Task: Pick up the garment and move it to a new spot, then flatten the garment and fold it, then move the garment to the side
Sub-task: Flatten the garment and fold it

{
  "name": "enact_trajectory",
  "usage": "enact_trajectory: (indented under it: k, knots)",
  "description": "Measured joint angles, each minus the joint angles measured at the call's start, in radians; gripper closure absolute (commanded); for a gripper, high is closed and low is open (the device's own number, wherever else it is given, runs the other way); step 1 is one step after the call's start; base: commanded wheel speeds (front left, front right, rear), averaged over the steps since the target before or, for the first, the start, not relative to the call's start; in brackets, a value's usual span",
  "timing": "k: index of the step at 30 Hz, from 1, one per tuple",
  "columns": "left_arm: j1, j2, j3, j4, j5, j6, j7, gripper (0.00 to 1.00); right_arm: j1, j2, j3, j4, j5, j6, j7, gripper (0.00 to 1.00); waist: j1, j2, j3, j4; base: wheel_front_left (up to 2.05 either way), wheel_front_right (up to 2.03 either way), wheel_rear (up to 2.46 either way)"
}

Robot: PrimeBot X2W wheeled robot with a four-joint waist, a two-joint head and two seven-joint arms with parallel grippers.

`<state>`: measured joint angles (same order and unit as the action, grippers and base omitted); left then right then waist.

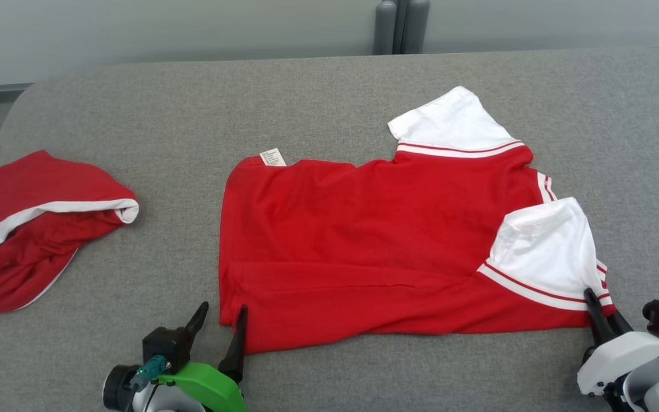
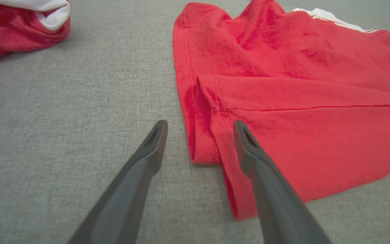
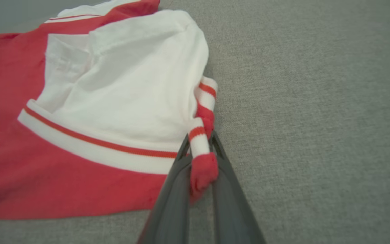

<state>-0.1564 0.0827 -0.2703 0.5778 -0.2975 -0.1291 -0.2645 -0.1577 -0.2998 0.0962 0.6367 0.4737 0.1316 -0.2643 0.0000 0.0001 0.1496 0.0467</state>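
Red garment lies spread on the table in the head view. In the left wrist view, your left gripper stands spread astride the hem, so a shallow close may catch one layer. In the right wrist view, your right gripper pinches only the bunched corner, which may slip when you lift.

Grey woven-fabric work surface, far-left corner rounded. Behind it a pale grey wall. Dark grey vertical posts at top centre. Lighting soft, even.

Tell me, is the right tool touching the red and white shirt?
Touching. The right wrist view shows the right tool closed on the striped edge of the shirt, cloth bunched inside.
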Motion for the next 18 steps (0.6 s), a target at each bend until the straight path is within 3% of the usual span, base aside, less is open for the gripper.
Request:
enact_trajectory:
  k: [7, 18]
  knots:
    - [-0.023, 0.028, -0.080, 0.038, -0.081, 0.000, 0.000, 0.00, -0.010, 0.000, 0.011, -0.004, 0.000, 0.000, 0.000, 1.00, 0.0000, 0.0000, 0.007, -0.012, 0.00, 0.00, 0.00]
    - [-0.028, 0.037, -0.125, 0.043, -0.128, 0.000, 0.000, 0.00, -0.010, 0.001, 0.009, -0.005, 0.000, 0.000, 0.000, 1.00, 0.0000, 0.0000, 0.008, -0.010, 0.00, 0.00, 0.00]
